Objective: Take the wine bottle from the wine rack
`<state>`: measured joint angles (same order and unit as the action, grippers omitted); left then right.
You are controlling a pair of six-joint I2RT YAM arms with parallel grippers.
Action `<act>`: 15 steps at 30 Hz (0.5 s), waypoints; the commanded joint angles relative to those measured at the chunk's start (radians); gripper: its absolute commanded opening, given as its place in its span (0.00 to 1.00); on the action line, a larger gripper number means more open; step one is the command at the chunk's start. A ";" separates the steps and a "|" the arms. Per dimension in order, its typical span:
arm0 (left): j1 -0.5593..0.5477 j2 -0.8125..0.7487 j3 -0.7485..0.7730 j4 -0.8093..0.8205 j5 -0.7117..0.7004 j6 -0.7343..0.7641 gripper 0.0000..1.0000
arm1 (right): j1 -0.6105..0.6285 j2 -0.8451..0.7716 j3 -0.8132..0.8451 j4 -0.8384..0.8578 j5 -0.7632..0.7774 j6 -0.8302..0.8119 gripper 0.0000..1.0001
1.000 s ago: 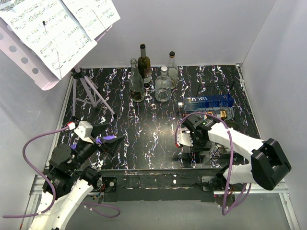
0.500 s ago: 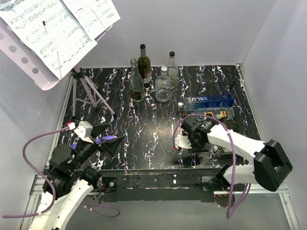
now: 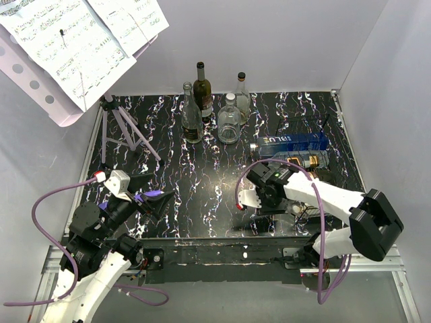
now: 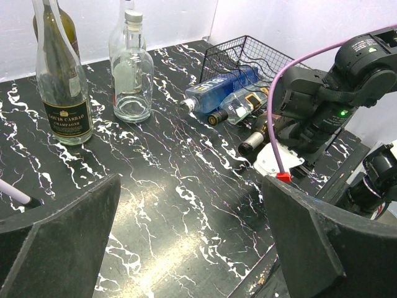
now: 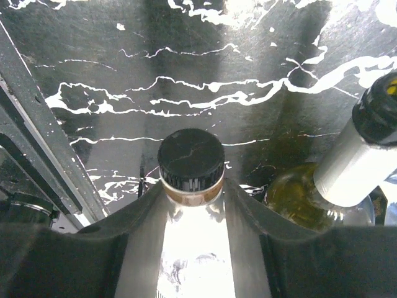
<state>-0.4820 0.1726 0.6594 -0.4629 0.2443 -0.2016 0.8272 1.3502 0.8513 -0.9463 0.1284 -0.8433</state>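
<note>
My right wrist feed shows the right gripper [image 5: 192,192] with its jaws closed on the neck of the wine bottle [image 5: 193,217]. 1 dark finger presses each side of the glass just below the cap, and the cap pokes out past the fingertips. The bottle lies roughly on its side, low over the tabletop [image 5: 186,74], with its neck pointing away from the wine rack [image 4: 245,53] toward the middle of the table. In the top view my arm covers the body, so I cannot tell how much of it sits inside the wire frame.

The bottle has a black ribbed screw cap with a thin pale scratch across the top. A copper-coloured band sits under the cap, and below that the clear glass neck glares white under the light.

Just to its right in that feed lies a green-tinted bottle [image 5: 347,167] with a dark cap and a white neck sleeve. I cannot tell whether the 2 touch.

My left wrist feed shows a blue bottle [image 4: 223,87] and a clear bottle [image 4: 239,107] lying side by side in the rack, necks out the same way.

The left gripper [image 4: 189,183] hovers over the near left of the tabletop, jaws spread wide around nothing, well apart from the rack.
</note>
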 commanded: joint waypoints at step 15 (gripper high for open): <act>-0.004 0.004 0.012 0.009 0.006 0.007 0.98 | -0.006 -0.049 -0.077 0.069 0.020 -0.043 0.69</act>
<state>-0.4820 0.1730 0.6594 -0.4629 0.2455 -0.2016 0.8268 1.3128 0.7914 -0.9066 0.1352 -0.8577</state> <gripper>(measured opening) 0.981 0.682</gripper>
